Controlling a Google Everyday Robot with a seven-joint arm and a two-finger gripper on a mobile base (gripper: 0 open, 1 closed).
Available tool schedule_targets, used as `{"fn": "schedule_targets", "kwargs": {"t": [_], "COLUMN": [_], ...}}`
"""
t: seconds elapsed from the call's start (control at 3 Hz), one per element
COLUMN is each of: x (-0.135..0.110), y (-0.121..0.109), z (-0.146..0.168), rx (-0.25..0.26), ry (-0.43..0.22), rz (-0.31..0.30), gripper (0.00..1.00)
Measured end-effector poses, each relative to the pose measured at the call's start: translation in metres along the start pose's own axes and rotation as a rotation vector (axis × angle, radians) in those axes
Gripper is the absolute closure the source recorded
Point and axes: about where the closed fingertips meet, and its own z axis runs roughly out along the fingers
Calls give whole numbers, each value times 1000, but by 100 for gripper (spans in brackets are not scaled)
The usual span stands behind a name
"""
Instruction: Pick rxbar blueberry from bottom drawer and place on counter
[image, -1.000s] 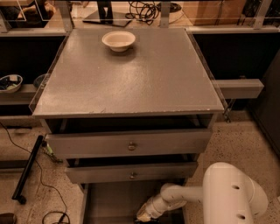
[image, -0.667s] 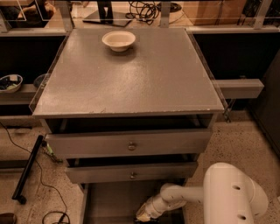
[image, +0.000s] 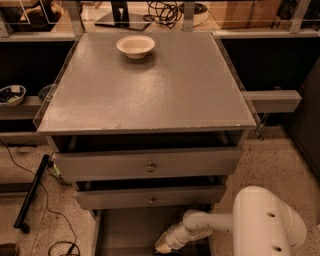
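Note:
The counter (image: 150, 85) is a large grey square top with clear side rims. Below it, the bottom drawer (image: 127, 231) is pulled out furthest and shows a plain grey floor. My white arm reaches in from the lower right. The gripper (image: 163, 246) is down inside the bottom drawer, near its front at the frame's lower edge. The rxbar blueberry is out of view.
A white bowl (image: 135, 46) stands at the back of the counter. The two upper drawers, with round knobs (image: 150, 166), stick out above the bottom drawer. A grey side shelf (image: 272, 100) juts out on the right. Black cables and a pole (image: 31, 195) lie on the floor at left.
The gripper has begun to open inside the bottom drawer. Nothing else has moved.

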Motion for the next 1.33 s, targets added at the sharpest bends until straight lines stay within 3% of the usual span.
{"fn": "schedule_targets", "kwargs": {"t": [1.0,1.33], "x": [0,0], "y": [0,0], "z": [0,0], "rx": [0,0], "ry": [0,0], "rz": [0,0], "gripper": [12,0]}}
